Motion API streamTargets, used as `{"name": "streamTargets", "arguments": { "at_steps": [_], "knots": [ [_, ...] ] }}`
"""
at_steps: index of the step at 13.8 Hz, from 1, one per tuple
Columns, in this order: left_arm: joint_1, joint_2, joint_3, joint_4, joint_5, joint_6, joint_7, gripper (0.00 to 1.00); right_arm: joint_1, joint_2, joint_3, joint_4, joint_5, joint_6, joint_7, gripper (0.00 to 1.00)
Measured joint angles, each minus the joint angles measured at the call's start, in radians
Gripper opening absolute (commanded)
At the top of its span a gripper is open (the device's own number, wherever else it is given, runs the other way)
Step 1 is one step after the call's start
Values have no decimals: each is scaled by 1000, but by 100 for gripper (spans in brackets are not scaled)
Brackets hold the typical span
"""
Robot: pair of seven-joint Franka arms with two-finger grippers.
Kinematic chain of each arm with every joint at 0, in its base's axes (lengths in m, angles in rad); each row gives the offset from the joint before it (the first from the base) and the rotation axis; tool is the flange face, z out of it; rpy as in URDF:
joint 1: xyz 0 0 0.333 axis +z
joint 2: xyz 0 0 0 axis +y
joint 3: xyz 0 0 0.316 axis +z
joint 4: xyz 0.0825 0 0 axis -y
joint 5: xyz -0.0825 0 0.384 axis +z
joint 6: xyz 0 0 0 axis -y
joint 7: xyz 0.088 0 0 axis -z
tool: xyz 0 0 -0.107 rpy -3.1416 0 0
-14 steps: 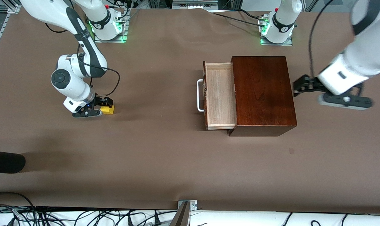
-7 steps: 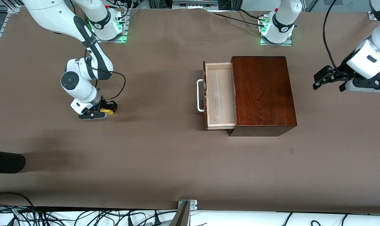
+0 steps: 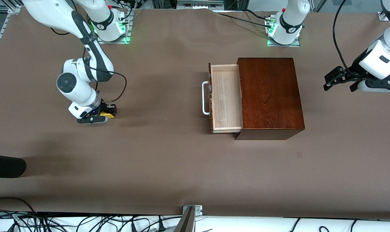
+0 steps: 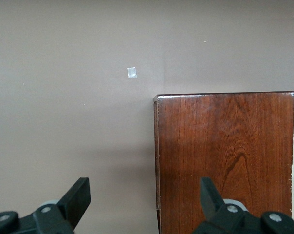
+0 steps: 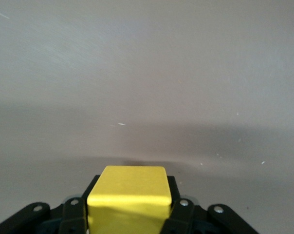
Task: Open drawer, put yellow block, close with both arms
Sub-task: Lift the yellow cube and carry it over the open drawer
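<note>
The mahogany box (image 3: pixel 269 96) stands mid-table with its drawer (image 3: pixel 225 96) pulled out and empty, white handle (image 3: pixel 205 98) facing the right arm's end. The yellow block (image 3: pixel 108 113) is low at the table near the right arm's end. My right gripper (image 3: pixel 106 112) is shut on it; in the right wrist view the block (image 5: pixel 127 190) sits tight between the black fingers (image 5: pixel 71 214). My left gripper (image 3: pixel 335 79) is open and empty, over the table at the left arm's end, apart from the box. The left wrist view shows the box top (image 4: pixel 225 161).
A dark rounded object (image 3: pixel 4 165) lies at the table's edge near the right arm's end, nearer the front camera. A small tape square (image 3: pixel 299 155) lies on the brown table (image 3: pixel 169 154), nearer the camera than the box. Cables run along the front edge.
My left gripper has drawn away from the box's closed end toward the left arm's end. My right gripper has closed round the yellow block and shifted slightly.
</note>
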Motion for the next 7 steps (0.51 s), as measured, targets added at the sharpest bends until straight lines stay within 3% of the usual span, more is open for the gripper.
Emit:
{"name": "streamTargets", "arguments": {
  "at_steps": [3, 7],
  "knots": [
    [13, 18, -4, 34, 0, -19, -1, 100, 4, -56, 92, 136, 0, -210, 0, 0],
    [69, 41, -67, 64, 2, -34, -1, 100, 52, -45, 226, 420, 7, -455, 0, 0]
  ]
}}
